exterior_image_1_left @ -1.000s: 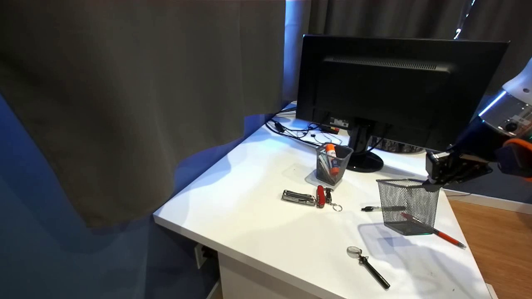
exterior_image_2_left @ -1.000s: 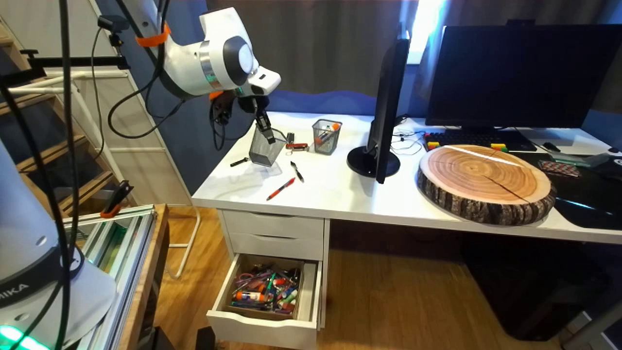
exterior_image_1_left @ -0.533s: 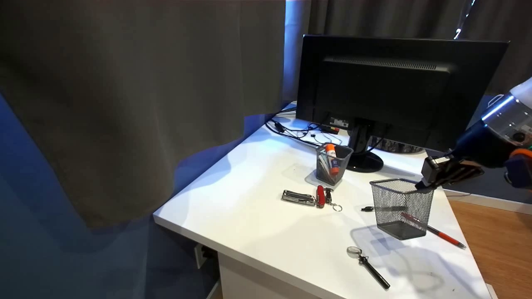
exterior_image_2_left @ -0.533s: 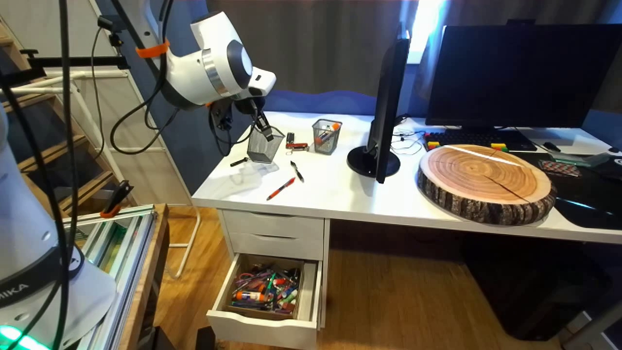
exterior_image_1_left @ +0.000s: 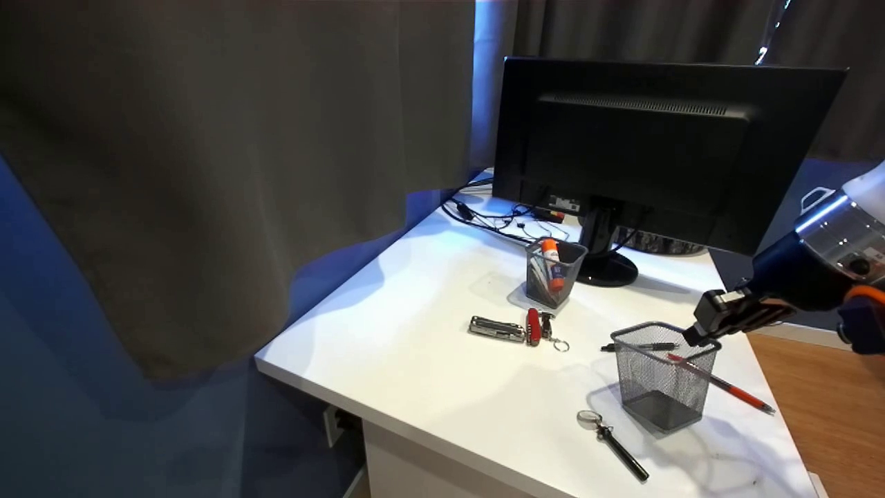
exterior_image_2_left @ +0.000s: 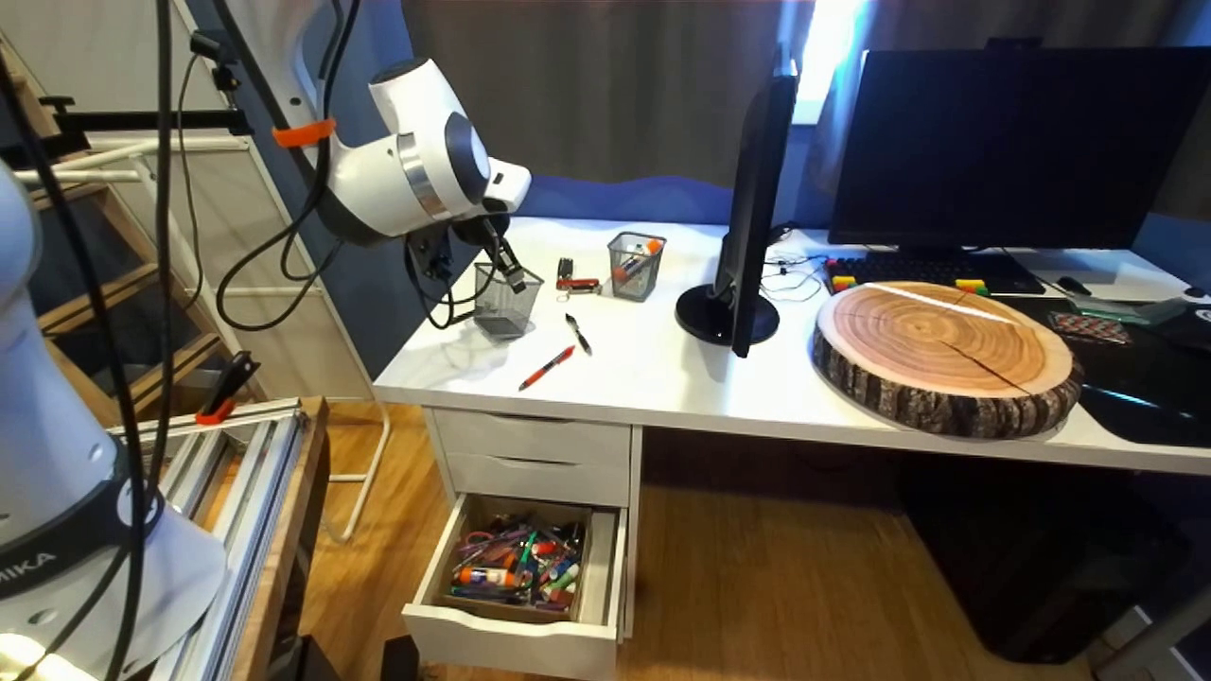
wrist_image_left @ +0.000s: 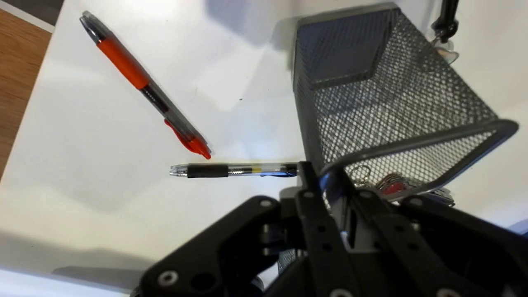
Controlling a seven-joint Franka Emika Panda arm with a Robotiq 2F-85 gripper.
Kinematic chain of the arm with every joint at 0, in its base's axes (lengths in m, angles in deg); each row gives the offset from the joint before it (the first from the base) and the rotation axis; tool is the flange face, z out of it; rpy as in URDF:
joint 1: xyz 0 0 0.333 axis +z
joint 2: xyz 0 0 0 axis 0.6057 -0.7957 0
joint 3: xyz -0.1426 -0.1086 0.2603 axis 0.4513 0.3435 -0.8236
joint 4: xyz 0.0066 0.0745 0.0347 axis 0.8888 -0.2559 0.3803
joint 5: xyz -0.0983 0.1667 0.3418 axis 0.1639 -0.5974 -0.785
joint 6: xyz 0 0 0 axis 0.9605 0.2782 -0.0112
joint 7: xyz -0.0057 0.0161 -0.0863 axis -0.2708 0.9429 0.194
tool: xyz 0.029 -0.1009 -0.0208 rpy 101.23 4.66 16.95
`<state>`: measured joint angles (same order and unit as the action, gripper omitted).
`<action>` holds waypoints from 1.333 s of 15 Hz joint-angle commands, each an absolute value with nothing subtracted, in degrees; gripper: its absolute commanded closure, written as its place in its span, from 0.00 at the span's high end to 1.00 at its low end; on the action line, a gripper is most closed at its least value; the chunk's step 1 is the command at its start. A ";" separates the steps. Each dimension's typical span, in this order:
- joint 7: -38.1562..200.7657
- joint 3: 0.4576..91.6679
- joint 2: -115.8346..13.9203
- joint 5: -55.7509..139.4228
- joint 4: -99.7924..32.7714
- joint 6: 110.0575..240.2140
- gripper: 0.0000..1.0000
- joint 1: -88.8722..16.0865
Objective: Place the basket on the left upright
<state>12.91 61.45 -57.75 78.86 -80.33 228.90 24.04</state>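
Note:
The basket, a dark grey wire-mesh box, shows in both exterior views point(exterior_image_1_left: 657, 377) point(exterior_image_2_left: 506, 310), near the desk's end. It stands nearly upright with its opening up; its base is at or just above the desk, and I cannot tell whether it touches. My gripper point(exterior_image_1_left: 698, 337) is starting to open on the basket's rim at one corner, with one finger inside and one outside. In the wrist view the gripper point(wrist_image_left: 324, 178) comes from the bottom, and the basket point(wrist_image_left: 371, 111) extends up and right from the fingertips, its solid base point(wrist_image_left: 342, 47) farthest away.
A pen cup point(exterior_image_1_left: 543, 296) with an orange glue stick stands near the monitor point(exterior_image_1_left: 664, 159). A multitool point(exterior_image_1_left: 496, 328) and red knife point(exterior_image_1_left: 533, 328) lie before it. A black pen point(wrist_image_left: 208, 170), a red pen point(wrist_image_left: 123, 62) and a small magnifier point(exterior_image_1_left: 622, 453) lie around the basket.
The gripper has lowered the basket toward the desk and shifted it slightly left in both exterior views. The basket has turned from tilted to nearly upright. The grip on the rim is loosening.

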 commanded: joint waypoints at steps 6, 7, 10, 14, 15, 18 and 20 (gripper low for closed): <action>16.73 61.21 -53.24 81.20 -83.87 230.45 0.80 23.12; 17.42 59.98 -51.66 81.58 -84.76 230.20 0.88 21.58; 16.94 56.21 -47.14 80.41 -87.15 226.83 1.00 17.41; 16.87 50.71 -43.64 74.79 -88.82 218.63 1.00 11.58; 18.02 49.21 -43.76 72.94 -88.63 218.04 1.00 10.13; 16.98 51.52 -45.32 74.95 -86.77 217.86 1.00 11.49; 17.02 51.52 -45.35 74.46 -85.92 216.15 1.00 11.26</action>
